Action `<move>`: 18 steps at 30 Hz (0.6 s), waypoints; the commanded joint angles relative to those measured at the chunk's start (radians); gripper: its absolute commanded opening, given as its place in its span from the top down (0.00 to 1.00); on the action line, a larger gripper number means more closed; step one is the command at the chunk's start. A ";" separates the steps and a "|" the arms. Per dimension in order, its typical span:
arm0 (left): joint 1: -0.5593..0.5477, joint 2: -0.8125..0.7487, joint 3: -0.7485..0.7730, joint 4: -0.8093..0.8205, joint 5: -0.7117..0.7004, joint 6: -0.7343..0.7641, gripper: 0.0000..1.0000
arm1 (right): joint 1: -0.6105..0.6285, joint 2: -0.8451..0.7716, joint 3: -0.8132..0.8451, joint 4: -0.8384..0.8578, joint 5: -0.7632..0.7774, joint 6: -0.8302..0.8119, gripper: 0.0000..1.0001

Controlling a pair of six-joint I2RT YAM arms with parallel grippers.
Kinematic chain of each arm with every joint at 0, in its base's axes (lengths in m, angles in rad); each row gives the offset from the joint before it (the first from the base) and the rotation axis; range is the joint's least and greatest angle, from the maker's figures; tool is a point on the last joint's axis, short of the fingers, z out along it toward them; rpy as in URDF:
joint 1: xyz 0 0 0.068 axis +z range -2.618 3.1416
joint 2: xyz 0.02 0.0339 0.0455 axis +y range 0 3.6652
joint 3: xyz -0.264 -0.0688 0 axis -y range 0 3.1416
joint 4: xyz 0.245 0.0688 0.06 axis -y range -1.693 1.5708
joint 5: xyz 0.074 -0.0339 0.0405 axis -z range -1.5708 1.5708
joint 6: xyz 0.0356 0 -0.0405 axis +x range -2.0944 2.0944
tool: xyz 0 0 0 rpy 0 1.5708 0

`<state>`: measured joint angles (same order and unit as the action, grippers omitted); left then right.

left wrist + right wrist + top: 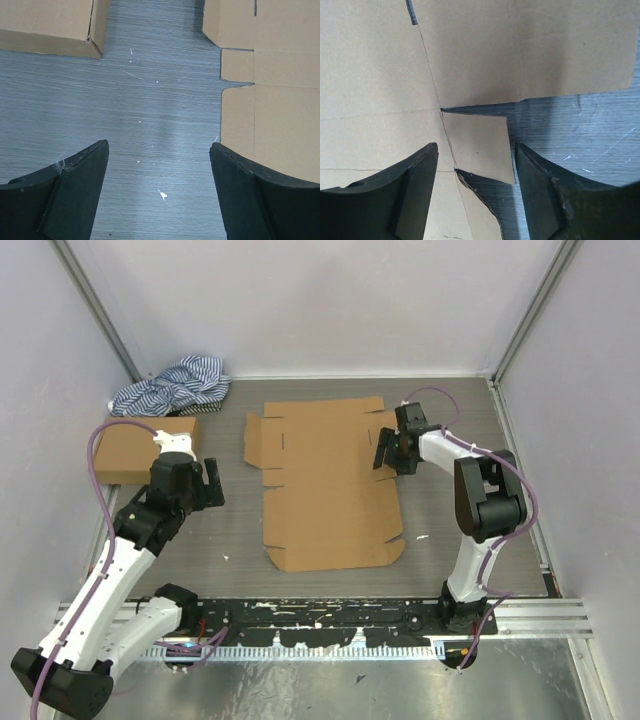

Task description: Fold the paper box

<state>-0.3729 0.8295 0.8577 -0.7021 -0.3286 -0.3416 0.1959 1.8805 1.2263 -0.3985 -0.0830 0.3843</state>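
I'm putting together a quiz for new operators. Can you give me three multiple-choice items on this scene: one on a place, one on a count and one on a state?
1. Where on the table is the striped cloth?
A far left corner; B near right corner; C middle of the right side.
2. How many cardboard things lie there?
A one; B two; C four.
3. How is the paper box?
A flat and unfolded; B folded shut; C standing on edge.

Answers:
1 A: the striped cloth is bunched up where the far and left walls meet.
2 B: there is only the paper box and a carton to its left.
3 A: all of its panels and flaps lie spread out on the table.
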 commanded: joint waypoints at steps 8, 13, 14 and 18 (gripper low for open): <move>0.000 0.010 -0.001 0.008 0.001 -0.003 0.12 | 0.112 -0.038 0.063 -0.023 0.166 -0.065 0.72; 0.000 0.046 0.014 -0.005 0.055 -0.016 0.12 | 0.201 -0.047 0.076 -0.071 0.362 -0.088 0.88; 0.000 0.057 0.030 -0.023 0.064 -0.034 0.12 | 0.219 -0.056 0.074 -0.079 0.400 -0.089 0.89; 0.001 0.087 0.008 0.011 0.180 -0.191 0.12 | 0.269 -0.127 0.041 -0.082 0.470 -0.096 0.92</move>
<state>-0.3729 0.9020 0.8650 -0.7197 -0.2695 -0.3923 0.4252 1.8469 1.2861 -0.4320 0.2344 0.3161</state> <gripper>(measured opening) 0.885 0.110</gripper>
